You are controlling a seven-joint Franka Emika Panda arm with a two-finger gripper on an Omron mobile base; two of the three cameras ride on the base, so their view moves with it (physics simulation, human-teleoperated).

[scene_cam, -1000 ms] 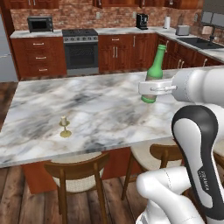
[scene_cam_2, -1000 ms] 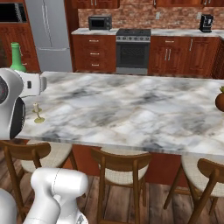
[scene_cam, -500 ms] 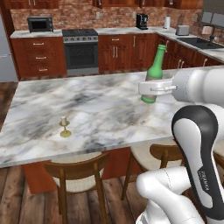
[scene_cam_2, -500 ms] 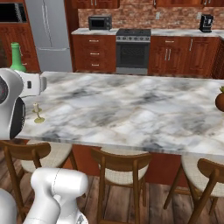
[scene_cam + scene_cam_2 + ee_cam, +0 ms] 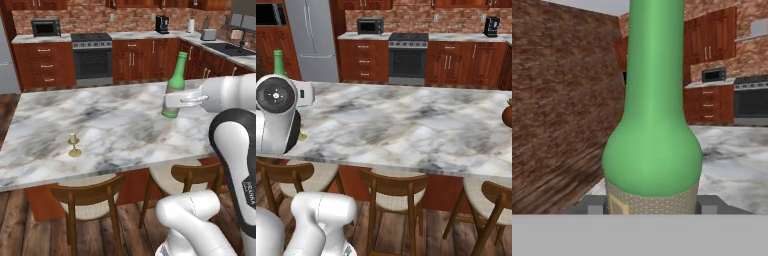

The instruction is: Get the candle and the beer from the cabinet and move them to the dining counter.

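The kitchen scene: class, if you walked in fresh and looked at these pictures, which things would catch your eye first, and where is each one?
First the beer, a green bottle standing upright at the right side of the dining counter, with the gripper closed around its lower body. Next the candle, small on its brass holder, standing alone near the counter's left front edge. Behind both, a red brick wall runs above the dark oven.

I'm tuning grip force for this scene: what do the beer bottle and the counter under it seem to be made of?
The beer: likely glass, smooth glossy green body and long neck, with a pale matte label low on it. The dining counter: seemingly polished marble, white-grey with darker veins, on a reddish wood base.
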